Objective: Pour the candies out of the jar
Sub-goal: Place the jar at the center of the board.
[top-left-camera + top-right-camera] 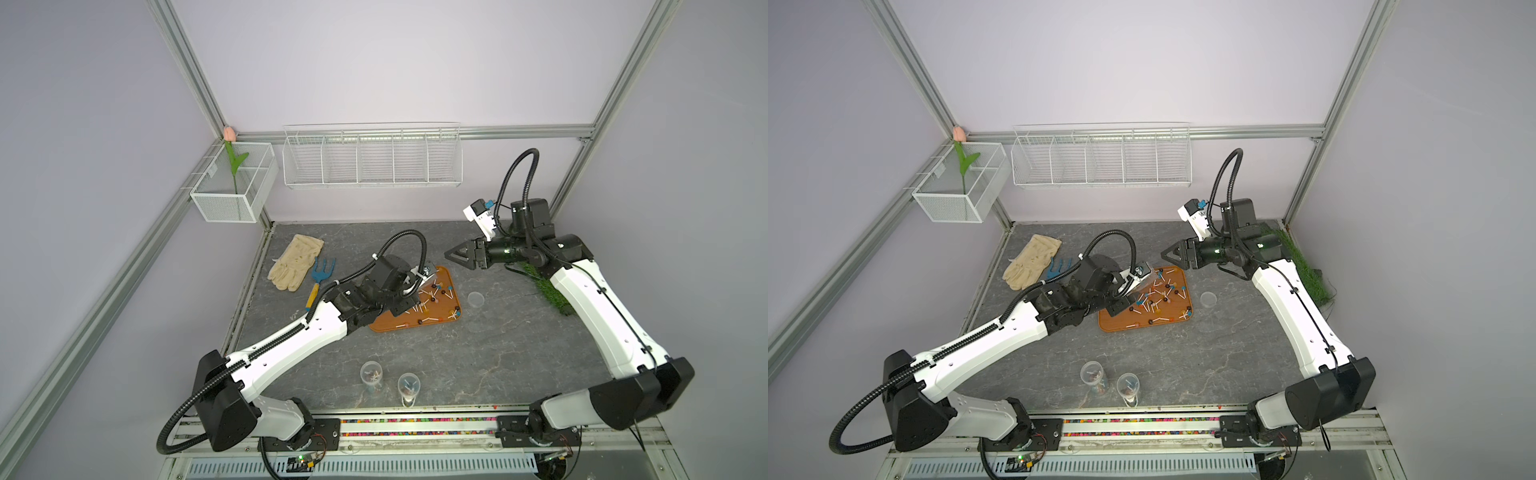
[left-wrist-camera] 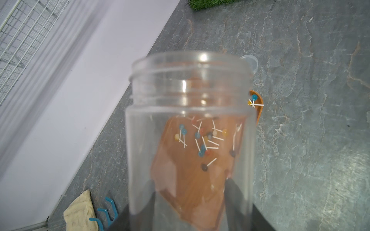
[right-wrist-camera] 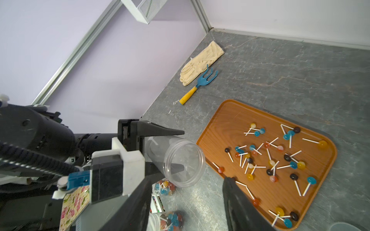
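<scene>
Left pincer (image 3: 183, 150) clamped on the clear jar (image 2: 190, 96), which is held on its side above the near end of the tray (image 3: 220, 112), mouth toward it. Candies (image 3: 270, 160) lie scattered across the tray on the worktop (image 1: 498, 353). Right pincer (image 1: 453, 257) hangs raised near the tray's far end, fingers apart, gripping nothing.

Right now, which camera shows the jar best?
The right wrist view: the jar, tipped sideways in the left gripper, shows its open mouth. The left wrist view looks through its blurry wall; in both top views the left arm mostly hides it.
</scene>
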### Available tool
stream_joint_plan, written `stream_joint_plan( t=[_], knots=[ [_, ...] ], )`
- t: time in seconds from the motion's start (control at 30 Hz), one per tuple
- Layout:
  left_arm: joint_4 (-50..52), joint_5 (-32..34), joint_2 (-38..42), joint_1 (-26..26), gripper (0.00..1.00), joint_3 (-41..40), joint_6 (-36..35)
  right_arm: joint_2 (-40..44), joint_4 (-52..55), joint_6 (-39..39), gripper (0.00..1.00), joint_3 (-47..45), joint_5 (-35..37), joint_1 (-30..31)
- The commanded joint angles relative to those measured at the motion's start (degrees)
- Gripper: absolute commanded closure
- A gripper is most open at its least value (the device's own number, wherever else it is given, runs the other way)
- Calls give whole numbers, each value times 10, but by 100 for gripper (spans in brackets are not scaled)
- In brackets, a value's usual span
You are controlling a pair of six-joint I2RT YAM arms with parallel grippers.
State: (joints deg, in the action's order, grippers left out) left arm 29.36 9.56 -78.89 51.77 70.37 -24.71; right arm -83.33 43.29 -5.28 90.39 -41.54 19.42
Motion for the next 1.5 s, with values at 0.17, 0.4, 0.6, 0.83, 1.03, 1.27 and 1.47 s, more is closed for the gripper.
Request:
stream_joint_plan(
  t=[0.17,0.4,0.6,0.83,1.03,1.27,1.47],
  knots=[
    [-40,-31,14,-1,52,-12,-6,-44,29,25,52,7,2,18],
    [-46,-40,11,-1,52,-16,-10,-75,24,29,58,9,-4,34],
    [-49,-42,14,-1,51,-16,-5,-86,23,31,65,7,-4,39],
    [-52,-47,19,0,51,-20,-2,-89,13,34,73,-6,-14,49],
    [-65,-52,26,-1,50,-28,1,-96,9,33,88,-7,-7,54],
    [-74,-54,31,-1,48,-34,8,-100,1,31,93,-4,2,62],
    [-83,-61,34,-1,48,-41,14,-105,2,30,93,5,4,69]
  ],
)
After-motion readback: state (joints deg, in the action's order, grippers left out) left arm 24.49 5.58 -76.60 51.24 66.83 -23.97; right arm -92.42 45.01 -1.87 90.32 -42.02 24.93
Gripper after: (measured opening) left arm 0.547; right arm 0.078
